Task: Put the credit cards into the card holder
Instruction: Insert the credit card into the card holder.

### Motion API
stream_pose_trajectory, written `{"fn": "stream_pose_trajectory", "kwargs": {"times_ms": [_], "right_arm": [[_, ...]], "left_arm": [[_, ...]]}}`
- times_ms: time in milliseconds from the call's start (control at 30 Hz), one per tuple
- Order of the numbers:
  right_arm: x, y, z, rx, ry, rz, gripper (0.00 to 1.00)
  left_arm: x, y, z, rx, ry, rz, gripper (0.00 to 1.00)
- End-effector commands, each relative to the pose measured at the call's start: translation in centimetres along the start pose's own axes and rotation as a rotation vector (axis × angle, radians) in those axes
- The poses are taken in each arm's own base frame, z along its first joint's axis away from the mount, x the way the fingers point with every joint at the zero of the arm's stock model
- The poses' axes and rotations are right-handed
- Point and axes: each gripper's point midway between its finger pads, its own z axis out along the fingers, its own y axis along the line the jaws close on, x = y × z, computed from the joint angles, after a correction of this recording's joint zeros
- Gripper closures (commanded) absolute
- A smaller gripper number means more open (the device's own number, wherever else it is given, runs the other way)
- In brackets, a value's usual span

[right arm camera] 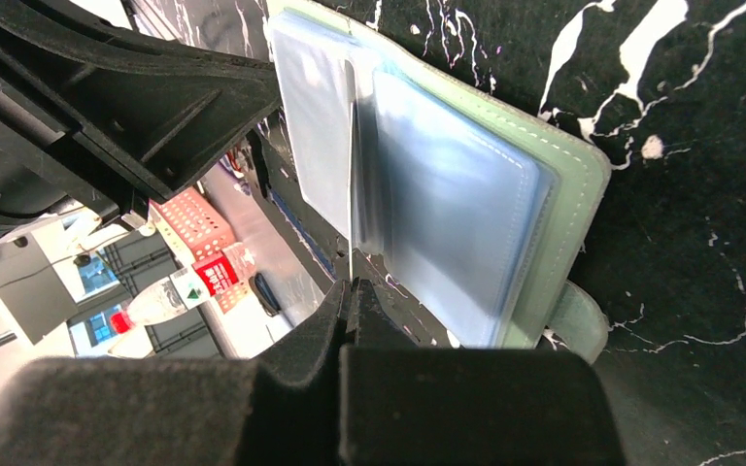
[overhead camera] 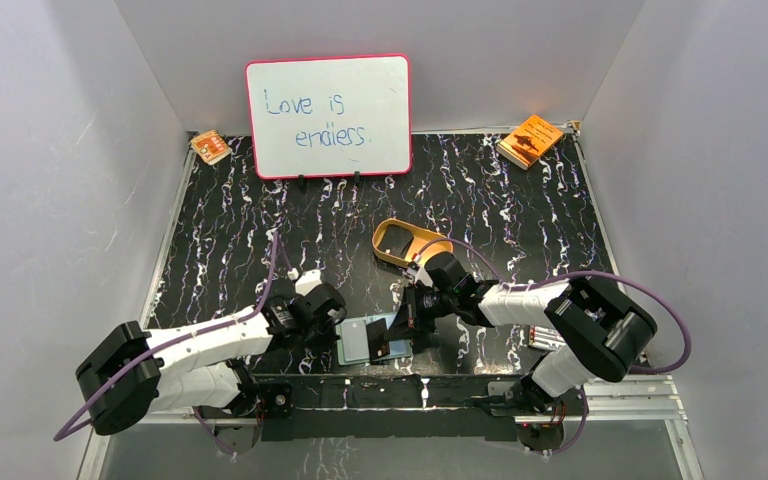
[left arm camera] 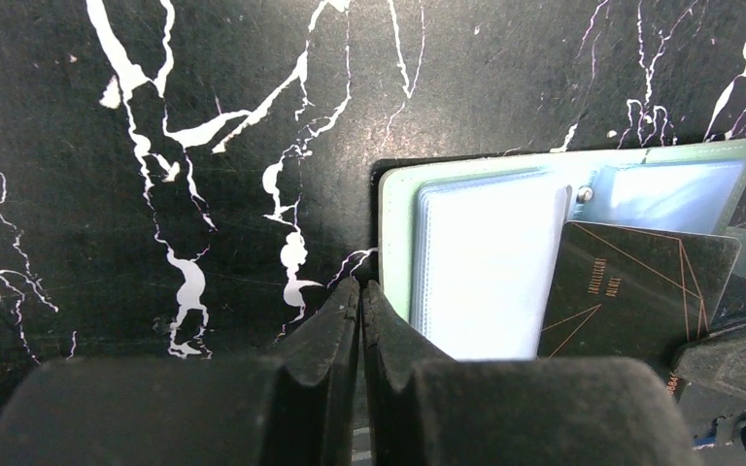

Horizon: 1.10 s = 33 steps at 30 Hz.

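You have a left arm (overhead camera: 205, 345) and a right arm (overhead camera: 520, 298), both white with fat black joints. A purple cable (overhead camera: 687, 340) loops along each. Your fingers (left arm camera: 316, 340) are black.

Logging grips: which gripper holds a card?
The right gripper, pinching the black credit card over the open card holder; the left gripper is shut empty beside it.

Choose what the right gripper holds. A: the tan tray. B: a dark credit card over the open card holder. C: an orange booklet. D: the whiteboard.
B: the right gripper is shut on the dark credit card, which lies over the open card holder.
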Motion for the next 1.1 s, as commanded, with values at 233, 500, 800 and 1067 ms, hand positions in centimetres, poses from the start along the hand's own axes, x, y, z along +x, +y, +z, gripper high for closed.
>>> {"fn": "stream_pose_trajectory", "kwargs": {"times_ms": [233, 500, 800, 1067], "right_arm": [[-0.3, 1.3, 0.2, -0.045, 0.001, -0.082, 1.0], [-0.5, -0.4, 0.3, 0.027, -0.012, -0.124, 1.0], [-1.2, -0.8, -0.1, 0.093, -0.018, -0.199, 1.0], [-1.7, -0.9, 0.1, 0.103, -0.015, -0.216, 1.0]], "left_arm": [[1.4, 1.7, 0.7, -0.066, 0.057, 0.034, 0.97], [1.5, 1.7, 0.8, -0.07, 0.06, 0.035, 0.97], [1.6, 1.8, 0.8, -0.075, 0.065, 0.037, 0.97], [1.6, 1.7, 0.9, -0.078, 0.07, 0.039, 0.97]]}}
